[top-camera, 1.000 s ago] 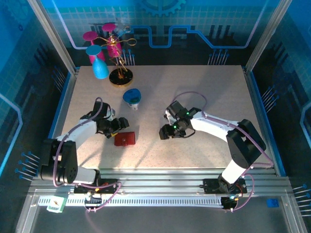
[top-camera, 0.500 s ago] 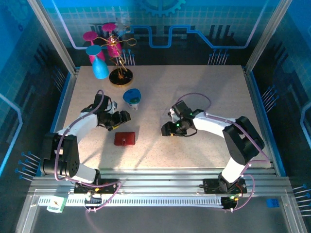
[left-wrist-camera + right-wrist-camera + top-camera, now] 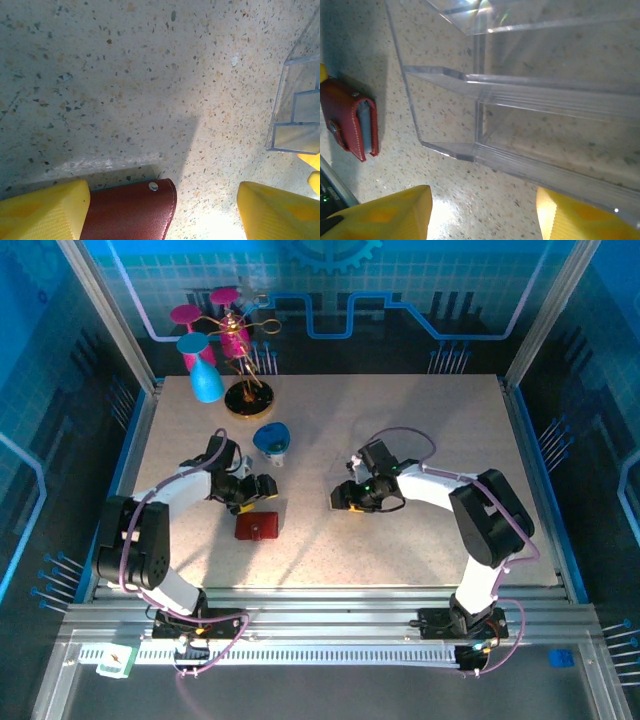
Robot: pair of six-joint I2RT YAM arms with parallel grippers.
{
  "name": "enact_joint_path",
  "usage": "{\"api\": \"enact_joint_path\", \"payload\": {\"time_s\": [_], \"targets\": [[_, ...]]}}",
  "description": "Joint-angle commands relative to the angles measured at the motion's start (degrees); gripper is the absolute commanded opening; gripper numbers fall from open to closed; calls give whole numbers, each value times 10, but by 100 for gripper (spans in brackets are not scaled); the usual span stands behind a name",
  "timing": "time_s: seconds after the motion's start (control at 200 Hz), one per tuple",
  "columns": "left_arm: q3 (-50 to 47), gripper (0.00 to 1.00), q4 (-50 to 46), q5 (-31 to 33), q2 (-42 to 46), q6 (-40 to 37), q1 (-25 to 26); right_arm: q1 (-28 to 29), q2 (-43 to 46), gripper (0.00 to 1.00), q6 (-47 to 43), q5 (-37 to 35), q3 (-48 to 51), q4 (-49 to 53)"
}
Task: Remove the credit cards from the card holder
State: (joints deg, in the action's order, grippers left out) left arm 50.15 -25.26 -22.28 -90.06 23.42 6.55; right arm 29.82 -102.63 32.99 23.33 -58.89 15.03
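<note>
The card holder (image 3: 257, 528), a small red case, lies shut on the table near the left arm. My left gripper (image 3: 262, 490) hovers just beyond its far edge. In the left wrist view the card holder (image 3: 125, 212) and its snap rivet sit low beside the left finger (image 3: 42, 210); my left gripper (image 3: 160, 215) is open and grips nothing. My right gripper (image 3: 340, 498) is open over bare table at the clear tray's edge. The right wrist view has the card holder (image 3: 345, 117) at far left and my right gripper (image 3: 482, 215) empty. The credit cards are hidden.
A clear plastic tray (image 3: 530, 100) with stepped compartments lies at the right gripper; its corner (image 3: 297, 110) is at the right in the left wrist view. A blue cup (image 3: 272, 440) lies beyond the left gripper. A gold-based stand (image 3: 246, 400) with pink and blue cups is at the back left.
The left gripper has swung away and to the right, off the card holder toward its far edge. The right gripper has edged away from me and slightly left. The holder has not moved.
</note>
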Motion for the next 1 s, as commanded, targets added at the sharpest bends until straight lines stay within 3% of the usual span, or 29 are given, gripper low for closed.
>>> {"api": "enact_joint_path", "payload": {"time_s": [0.0,0.99], "targets": [[5,78,-13,-18,-6,-12,7,-5,-17,57,7,38,-20,-23],[-49,78,11,-18,13,37,41,19,-87,52,61,105,-90,-97]]}}
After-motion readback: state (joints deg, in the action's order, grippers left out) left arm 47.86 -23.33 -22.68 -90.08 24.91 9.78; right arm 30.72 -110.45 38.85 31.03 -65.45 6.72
